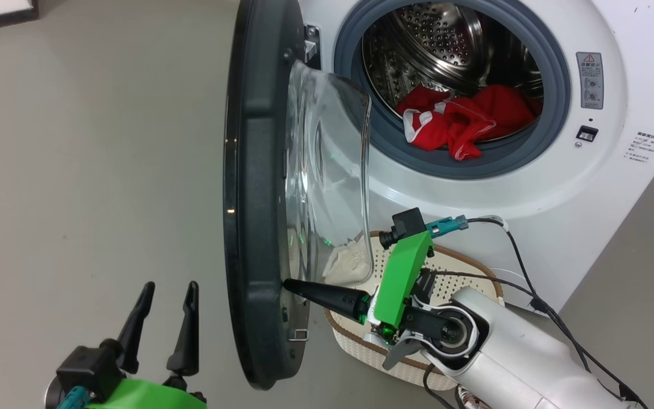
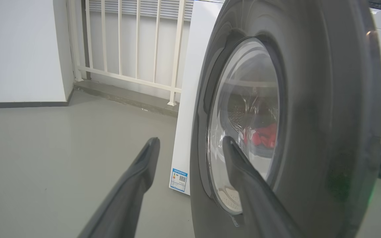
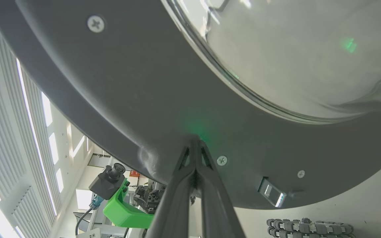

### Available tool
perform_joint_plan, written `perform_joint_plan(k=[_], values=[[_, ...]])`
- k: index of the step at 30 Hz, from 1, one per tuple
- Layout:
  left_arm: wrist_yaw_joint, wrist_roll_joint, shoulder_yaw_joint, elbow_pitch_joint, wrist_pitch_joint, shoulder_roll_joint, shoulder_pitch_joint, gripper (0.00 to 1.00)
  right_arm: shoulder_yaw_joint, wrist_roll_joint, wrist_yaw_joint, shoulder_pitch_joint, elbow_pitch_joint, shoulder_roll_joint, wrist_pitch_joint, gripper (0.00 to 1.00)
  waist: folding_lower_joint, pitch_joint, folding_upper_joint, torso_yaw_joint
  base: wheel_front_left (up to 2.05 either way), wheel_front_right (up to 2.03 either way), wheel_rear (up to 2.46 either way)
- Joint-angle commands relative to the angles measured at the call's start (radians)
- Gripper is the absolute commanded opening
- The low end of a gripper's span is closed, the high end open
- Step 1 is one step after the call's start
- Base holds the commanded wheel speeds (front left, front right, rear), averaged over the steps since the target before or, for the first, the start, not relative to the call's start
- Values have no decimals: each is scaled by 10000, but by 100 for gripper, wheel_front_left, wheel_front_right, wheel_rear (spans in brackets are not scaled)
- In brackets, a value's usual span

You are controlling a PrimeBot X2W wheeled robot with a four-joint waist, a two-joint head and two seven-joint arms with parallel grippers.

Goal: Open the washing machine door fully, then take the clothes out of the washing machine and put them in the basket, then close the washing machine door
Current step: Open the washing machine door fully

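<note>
Washing machine door (image 1: 253,187) stands swung open, edge-on at centre-left of head view. Its glass bowl bulges toward the washing machine (image 1: 616,170) at upper right. R gripper (image 1: 288,284) reaches in from lower right, fingers pressed together, tip touching the door's inner black rim near the bottom. In R wrist view the closed tips meet that rim beside a screw, w/ a green glow on the plastic. L gripper (image 1: 170,287) sits at lower left, fingers spread, holding nothing, just beside the door's outer face. Clothes (image 1: 463,122), red w/ white trim, lie at the drum (image 1: 440,45) mouth, upper centre-right, one fold hanging onto the grey ring (image 1: 554,79). Basket (image 1: 361,346) sits on the floor (image 1: 77,170) below the opening, lower centre, partly hidden by R arm.
</note>
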Motion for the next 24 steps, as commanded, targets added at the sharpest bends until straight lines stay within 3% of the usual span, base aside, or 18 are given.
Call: perform_joint_plan(k=[1,2,3,5,6,7,12,20,24], values=[[-13,-30,367,-306,-78,148,-54,100,38,46,77,-276,-181,265,-134,0,1,-4,0,-9,0,0,0],[-4,-42,376,-305,-78,148,-40,100,47,36,77,-279,-138,265,-208,4,1,-14,0,-19,0,0,0],[5,-53,384,-302,-78,148,-25,100,58,-18,77,-279,-104,265,-281,29,1,-24,0,-31,0,0,0],[25,-74,392,-295,-78,148,-19,100,78,-252,77,-252,-19,265,-417,58,1,-43,0,-58,0,0,0],[35,-81,396,-292,-78,148,-19,100,60,-416,77,-227,21,265,-496,96,1,-55,0,-74,0,0,0],[43,-84,403,-290,-78,148,-19,100,20,-609,77,-191,64,265,-582,100,1,-70,0,-92,0,0,0],[47,-79,432,-241,-78,148,9,100,-278,-1970,77,128,135,-78,-1639,100,1,-125,0,-158,0,0,0],[26,-25,480,-31,-78,148,-2,100,-108,-4742,77,757,958,-1131,-5531,100,1,-231,0,-207,0,0,0],[12,39,464,70,-78,148,40,100,13,-6024,77,837,1828,-1173,-6429,100,1,-340,0,-280,0,0,0]])
